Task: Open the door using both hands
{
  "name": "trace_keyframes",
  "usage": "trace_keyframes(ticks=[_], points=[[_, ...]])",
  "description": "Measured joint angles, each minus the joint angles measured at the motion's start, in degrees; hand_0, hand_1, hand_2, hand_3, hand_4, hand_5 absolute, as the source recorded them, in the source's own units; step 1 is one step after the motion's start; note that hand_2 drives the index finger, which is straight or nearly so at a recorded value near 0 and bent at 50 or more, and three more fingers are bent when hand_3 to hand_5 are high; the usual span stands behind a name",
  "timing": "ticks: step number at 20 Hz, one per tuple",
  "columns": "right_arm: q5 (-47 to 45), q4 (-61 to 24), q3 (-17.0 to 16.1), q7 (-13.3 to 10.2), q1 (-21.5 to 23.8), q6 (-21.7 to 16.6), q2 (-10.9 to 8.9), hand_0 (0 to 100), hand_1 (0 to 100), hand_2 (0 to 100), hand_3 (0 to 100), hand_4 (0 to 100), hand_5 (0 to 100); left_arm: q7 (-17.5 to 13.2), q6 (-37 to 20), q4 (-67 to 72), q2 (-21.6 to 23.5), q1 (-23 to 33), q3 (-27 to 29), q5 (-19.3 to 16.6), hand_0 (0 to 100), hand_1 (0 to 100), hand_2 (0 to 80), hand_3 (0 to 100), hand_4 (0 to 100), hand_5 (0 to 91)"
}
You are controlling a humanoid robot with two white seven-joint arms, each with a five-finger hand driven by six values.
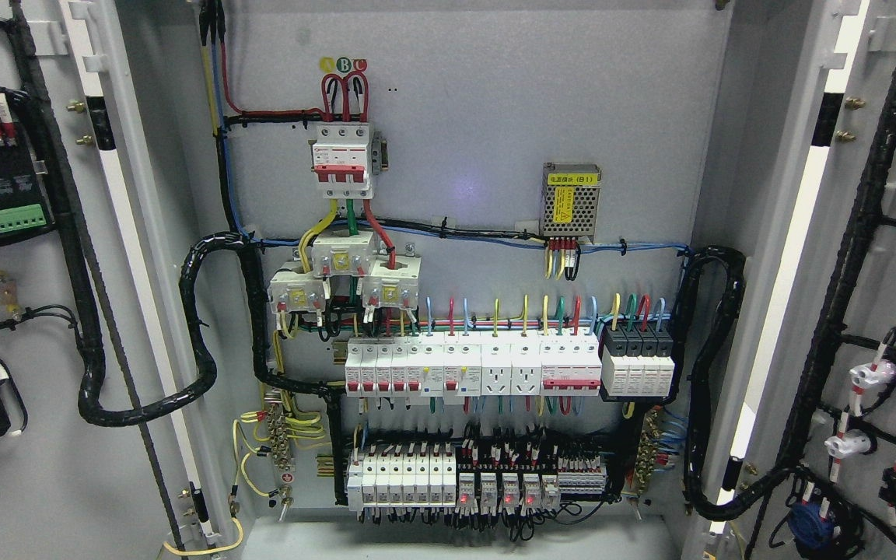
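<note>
With both grey sheet-metal doors swung wide, the left door (43, 467) at the picture's left edge and the right door (895, 295) at its right edge, the grey steel cabinet interior (479, 132) lies exposed. Neither robot hand appears, so their fingers cannot be judged. A white three-pole main breaker (343, 159) with red levers sits top centre; a perforated metal power supply (570, 201) lies to its right. Below runs a row of white modular breakers (471, 365). Black corrugated cable looms (199, 327) loop to each door.
</note>
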Motion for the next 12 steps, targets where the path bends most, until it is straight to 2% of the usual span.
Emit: trace_keyframes(ticks=[3,7,12], points=[[2.2,4.4,0.2,-2.7,-2.0,5.2,0.74,0,0,0,0,0,0,0.1,2.9,5.7,-2.2,-1.0,-1.1,-4.2,0,0,0.0,0,0,0.0],[5.4,8.8,0.3,-7.1,-3.4,8.5,1.52,0,0,0,0,0,0,0.2,4.7,13.2,-5.3,-2.4,-2.3,-7.5,0,0,0.0,0,0,0.0],[8.1,13.2,0.5,-9.0,-4.3,10.7,2.61,0,0,0,0,0,0,0.4,8.9,22.4,-8.6,-4.7,-3.4,-9.3,0,0,0.0,0,0,0.0]])
